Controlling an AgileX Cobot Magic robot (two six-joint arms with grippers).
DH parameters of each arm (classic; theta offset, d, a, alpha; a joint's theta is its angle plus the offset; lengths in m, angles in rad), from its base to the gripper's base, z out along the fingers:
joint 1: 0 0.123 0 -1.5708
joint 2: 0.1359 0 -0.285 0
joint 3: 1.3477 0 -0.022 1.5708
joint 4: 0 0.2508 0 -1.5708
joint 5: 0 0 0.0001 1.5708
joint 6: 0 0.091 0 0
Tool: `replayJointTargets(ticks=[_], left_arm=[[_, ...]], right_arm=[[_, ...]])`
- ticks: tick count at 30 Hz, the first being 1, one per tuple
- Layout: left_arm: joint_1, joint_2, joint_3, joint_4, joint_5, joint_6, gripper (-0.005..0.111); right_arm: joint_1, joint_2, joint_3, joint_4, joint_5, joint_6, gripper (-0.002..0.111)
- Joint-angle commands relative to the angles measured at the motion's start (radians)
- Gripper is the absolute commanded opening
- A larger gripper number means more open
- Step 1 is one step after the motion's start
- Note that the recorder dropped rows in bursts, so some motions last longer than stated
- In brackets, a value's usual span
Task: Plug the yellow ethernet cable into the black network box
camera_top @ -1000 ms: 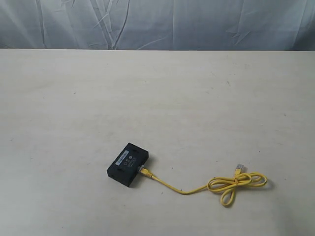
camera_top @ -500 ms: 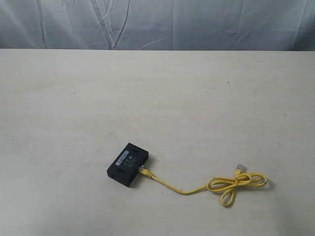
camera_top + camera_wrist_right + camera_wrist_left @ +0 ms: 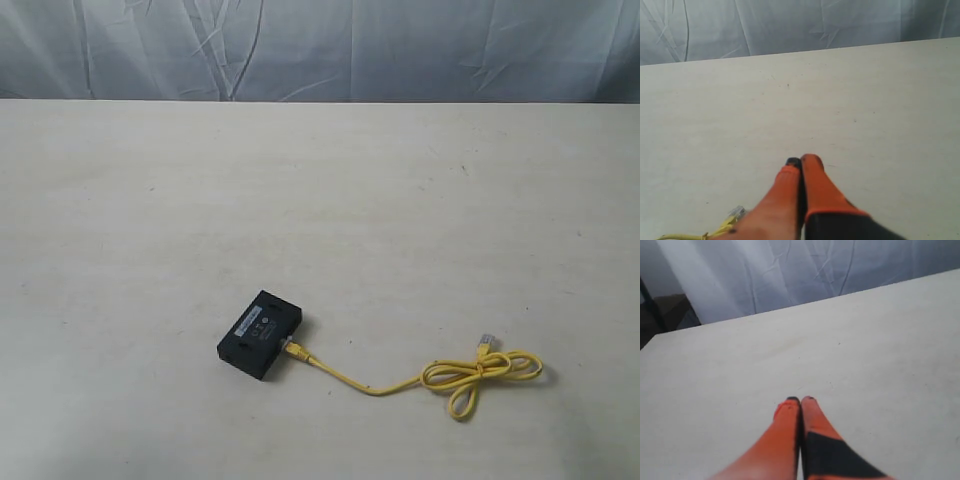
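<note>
The black network box (image 3: 261, 335) lies flat on the table, front left of centre in the exterior view. The yellow ethernet cable (image 3: 400, 382) runs from the box's right side to a looped bundle (image 3: 480, 375) at the front right. One plug (image 3: 294, 349) sits against the box's side; the other clear plug (image 3: 485, 342) lies free by the loops. No arm shows in the exterior view. My left gripper (image 3: 800, 400) is shut over bare table. My right gripper (image 3: 801, 161) is shut too, with the free clear plug (image 3: 736, 213) and yellow cord (image 3: 687, 235) beside its fingers.
The pale table (image 3: 320, 200) ends at its far edge against a wrinkled grey-blue cloth backdrop (image 3: 320, 45). A dark object (image 3: 665, 310) stands beyond the table's edge in the left wrist view.
</note>
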Motion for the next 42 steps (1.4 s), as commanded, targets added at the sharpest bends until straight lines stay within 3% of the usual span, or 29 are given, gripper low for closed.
replayJointTargets(ticks=[1,10,16,42], left_arm=[[0.005,-0.006,0.005,0.179,-0.017,-0.372,0.000],[0.005,-0.006,0.005,0.178,-0.017,-0.375,0.000],[0.005,-0.006,0.005,0.125,-0.017,-0.288,0.000],[0.005,-0.006,0.005,0.140,-0.024,-0.288,0.000]], right_arm=[[-0.004,-0.006,0.003,0.001,-0.013,-0.006,0.000],[-0.004,-0.006,0.003,0.001,-0.013,-0.006,0.000],[-0.004,-0.006,0.003,0.007,-0.011,-0.006,0.000],[-0.004,-0.006,0.003,0.001,-0.013,-0.006,0.000]])
